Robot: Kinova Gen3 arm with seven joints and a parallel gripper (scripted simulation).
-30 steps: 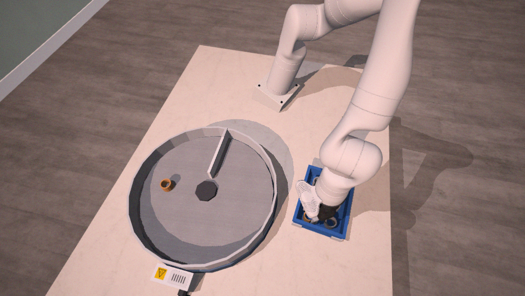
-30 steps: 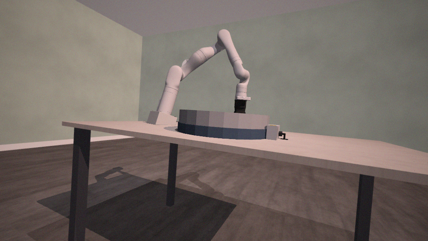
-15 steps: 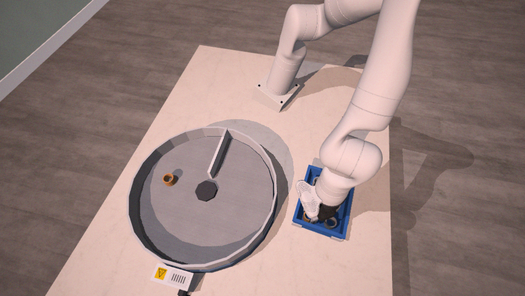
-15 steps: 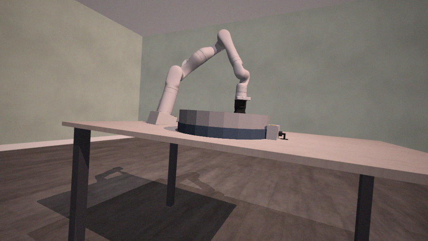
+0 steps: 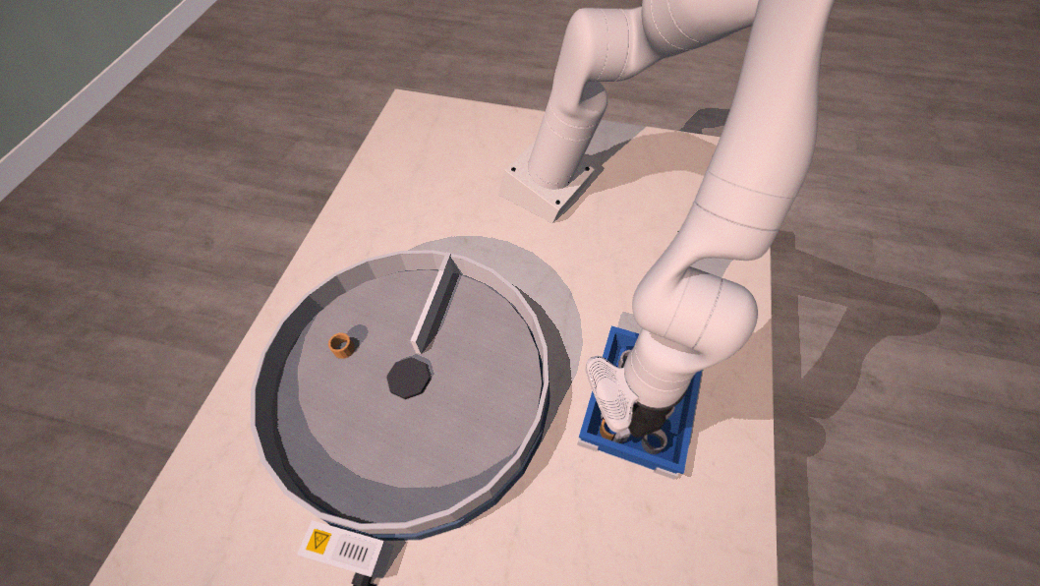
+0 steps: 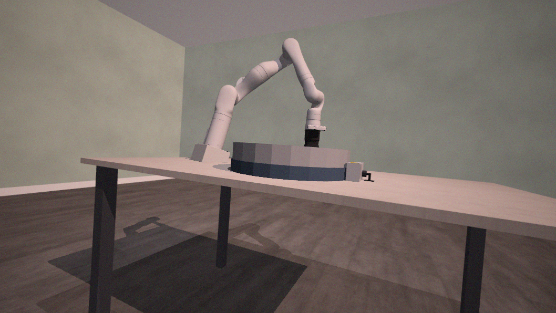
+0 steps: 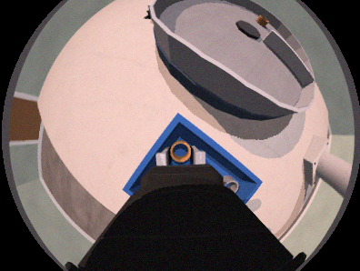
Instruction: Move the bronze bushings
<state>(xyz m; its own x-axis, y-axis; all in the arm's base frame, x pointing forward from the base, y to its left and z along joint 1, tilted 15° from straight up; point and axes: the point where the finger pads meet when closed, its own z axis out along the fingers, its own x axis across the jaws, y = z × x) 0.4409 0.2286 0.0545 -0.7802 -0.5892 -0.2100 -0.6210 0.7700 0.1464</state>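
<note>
snugly, bronze bushing (image 5: 604,431) (image 7: 181,152) upright between gripper fingers, inside crate (image 5: 630,456) (image 7: 151,152)

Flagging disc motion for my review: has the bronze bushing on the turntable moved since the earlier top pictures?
Yes; the bushing has moved toward the arm's base, around the hub.
</note>
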